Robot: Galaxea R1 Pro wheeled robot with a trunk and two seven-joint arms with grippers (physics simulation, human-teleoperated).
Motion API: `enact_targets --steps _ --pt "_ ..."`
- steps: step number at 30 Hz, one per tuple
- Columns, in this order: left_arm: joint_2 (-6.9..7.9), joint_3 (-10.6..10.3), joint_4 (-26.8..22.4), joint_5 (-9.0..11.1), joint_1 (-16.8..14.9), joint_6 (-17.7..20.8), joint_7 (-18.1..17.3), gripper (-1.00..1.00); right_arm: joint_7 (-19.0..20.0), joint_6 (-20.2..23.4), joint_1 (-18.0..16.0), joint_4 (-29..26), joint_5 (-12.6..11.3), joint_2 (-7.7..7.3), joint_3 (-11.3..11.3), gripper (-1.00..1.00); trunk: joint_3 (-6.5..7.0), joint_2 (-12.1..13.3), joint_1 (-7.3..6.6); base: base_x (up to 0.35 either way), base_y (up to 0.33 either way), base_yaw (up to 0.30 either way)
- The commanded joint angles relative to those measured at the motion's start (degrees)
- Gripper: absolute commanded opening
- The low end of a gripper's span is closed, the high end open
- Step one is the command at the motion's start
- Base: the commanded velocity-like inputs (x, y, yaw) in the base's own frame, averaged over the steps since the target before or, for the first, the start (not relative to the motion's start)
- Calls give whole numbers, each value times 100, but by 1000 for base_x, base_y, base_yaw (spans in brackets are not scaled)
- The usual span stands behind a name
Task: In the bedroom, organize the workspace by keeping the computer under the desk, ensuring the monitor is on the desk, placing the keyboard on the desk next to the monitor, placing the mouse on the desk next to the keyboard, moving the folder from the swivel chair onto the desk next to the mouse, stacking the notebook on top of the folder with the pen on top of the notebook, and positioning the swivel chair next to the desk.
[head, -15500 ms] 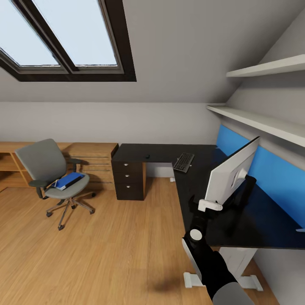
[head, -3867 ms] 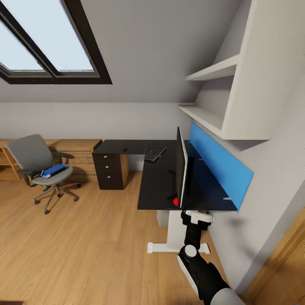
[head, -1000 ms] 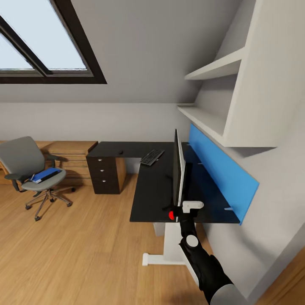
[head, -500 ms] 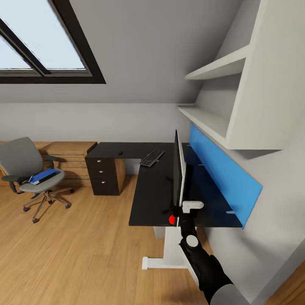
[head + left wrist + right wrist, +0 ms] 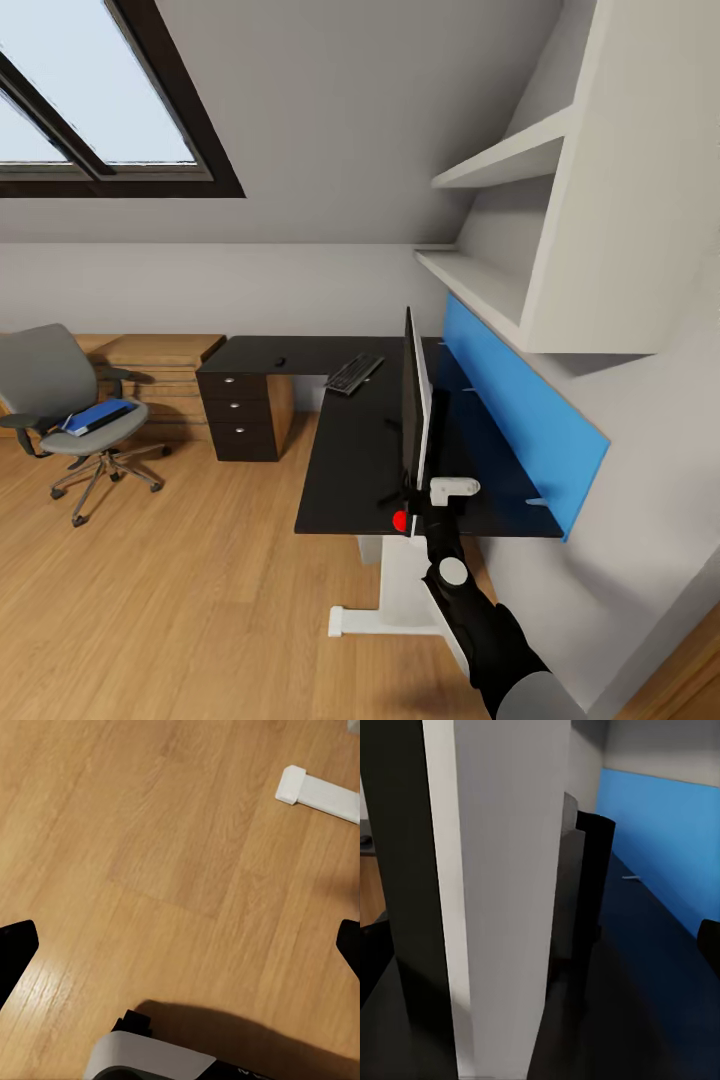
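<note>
The long L-shaped black tabletop (image 5: 350, 450) stands by the wall with the bright blue panel (image 5: 520, 420). On it stands the very wide thin flat screen with a black front and a white back (image 5: 412, 410), seen edge-on from the head view. The right arm's fingers (image 5: 425, 500) are at the near end of this screen. In the right wrist view the screen's thin edge (image 5: 502, 892) sits right between the two dark fingertips (image 5: 706, 945) — one fingertip shows on each side of it, far apart. The fingers look wide open around the edge, and I cannot tell if they touch it. A small red mark (image 5: 400, 520) shows just beside the fingers, at the near edge of the tabletop.

Far past the fingers, at the corner of the tabletop, lies the slim flat keyboard with dark keys (image 5: 355, 373). A small dark thing (image 5: 280, 362) lies farther along, above the black drawer unit with round silver knobs (image 5: 240, 412).

Well apart from the fingers stands the grey office chair with black armrests (image 5: 70, 410) on the wooden floor (image 5: 180, 590). The flat bright blue folder (image 5: 97, 416) lies on its seat.

The left arm's fingers (image 5: 180, 941) hang over the wooden floor — wide open, holding nothing. A white foot of the tabletop's leg (image 5: 315, 791) lies on the floor ahead of them.
</note>
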Motion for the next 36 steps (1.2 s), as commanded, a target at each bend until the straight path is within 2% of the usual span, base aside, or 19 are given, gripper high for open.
enact_targets --steps 1,19,26,36 --pt "-2 -12 3 11 -5 -18 20 100 -47 -3 -7 8 32 -2 11 100 -13 -13 4 0 -62 0" --pt "-2 -11 3 11 -5 -18 20 100 -47 -7 -7 12 33 -2 18 100 -13 -13 4 0 -9 0" --pt "-2 -11 3 11 -5 -18 20 100 -47 -14 -7 19 35 -2 19 100 -13 -13 4 0 147 0" --pt "-2 -11 3 11 -5 -18 20 100 -47 -15 -7 25 32 -2 20 100 -13 -13 4 17 19 0"
